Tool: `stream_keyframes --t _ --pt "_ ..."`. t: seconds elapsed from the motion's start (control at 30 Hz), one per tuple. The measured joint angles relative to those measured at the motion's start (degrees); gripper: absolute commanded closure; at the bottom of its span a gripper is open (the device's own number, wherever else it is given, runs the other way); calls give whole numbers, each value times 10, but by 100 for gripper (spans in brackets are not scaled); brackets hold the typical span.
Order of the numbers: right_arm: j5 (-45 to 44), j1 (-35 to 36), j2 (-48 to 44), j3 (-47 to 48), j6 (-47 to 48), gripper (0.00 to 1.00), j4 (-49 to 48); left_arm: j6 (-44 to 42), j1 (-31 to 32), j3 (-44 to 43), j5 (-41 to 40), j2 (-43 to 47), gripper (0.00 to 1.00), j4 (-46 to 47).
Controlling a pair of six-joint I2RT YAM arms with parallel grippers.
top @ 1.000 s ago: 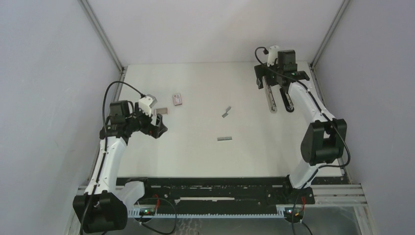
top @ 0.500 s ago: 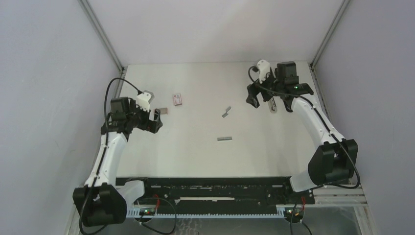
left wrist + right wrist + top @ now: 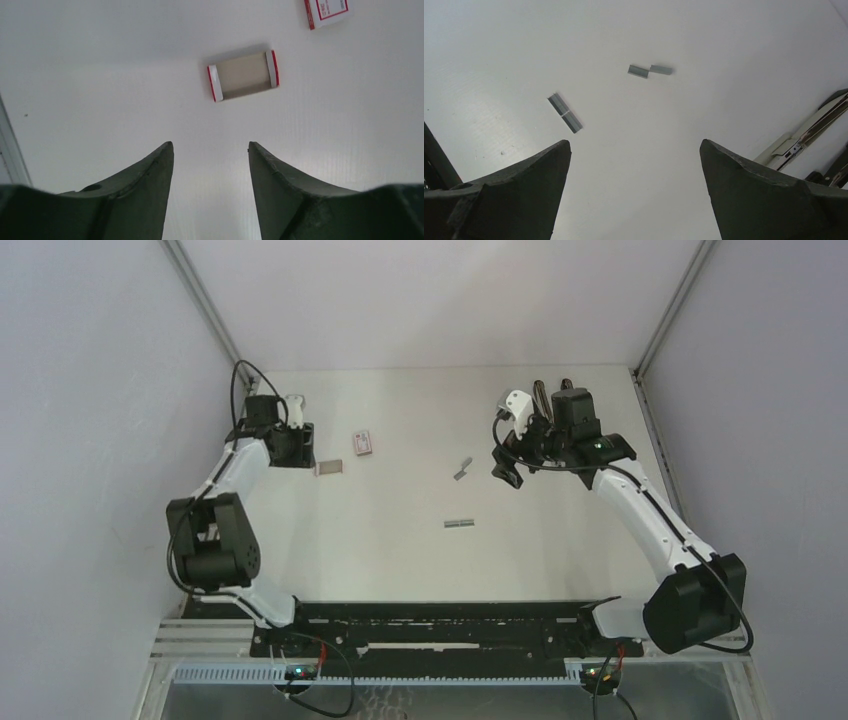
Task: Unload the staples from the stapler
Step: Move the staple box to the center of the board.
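Hovering wide open and empty, the right gripper is the one nearer the staples. 2 pairs of strips lie just ahead, the closer slanting left of its gap.

Plain white table boxed in by a pale grey back wall at 12 and matching side walls at 9 and 3, silver metal posts in the corners at 11 and 1, soft even light

Stapler cut off right edge; box cropped top.
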State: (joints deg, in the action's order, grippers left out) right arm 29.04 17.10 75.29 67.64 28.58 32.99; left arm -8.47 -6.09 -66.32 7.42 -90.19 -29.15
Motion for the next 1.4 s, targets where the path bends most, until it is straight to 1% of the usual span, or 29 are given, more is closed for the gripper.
stream_keyframes --t 0.1,0.13,0.23,0.27,0.6,0.87,1.1,1.3,1.4 --pt "0 -5 6 -6 1 0 0 24 0 -40 6 -62 46 0" --pt "0 -6 9 -6 1 0 0 31 -1 -50 9 -80 50 0" --pt "0 -9 12 -6 2 0 0 51 -2 -75 18 -123 59 -2" --pt "1 -9 12 -6 2 0 0 55 -2 -81 20 -132 60 -4" --pt "6 -7 14 -6 2 0 -1 89 -17 -115 33 -171 63 -3" --pt "6 1 18 -6 9 0 -1 95 -25 -115 62 -210 63 -1" --pt "6 2 24 -6 9 0 -1 95 -25 -116 65 -225 65 0" --pt "6 2 24 -6 10 0 -1 98 -25 -119 69 -233 70 4" --pt "6 2 24 -6 10 0 -1 101 -25 -119 74 -235 74 8"
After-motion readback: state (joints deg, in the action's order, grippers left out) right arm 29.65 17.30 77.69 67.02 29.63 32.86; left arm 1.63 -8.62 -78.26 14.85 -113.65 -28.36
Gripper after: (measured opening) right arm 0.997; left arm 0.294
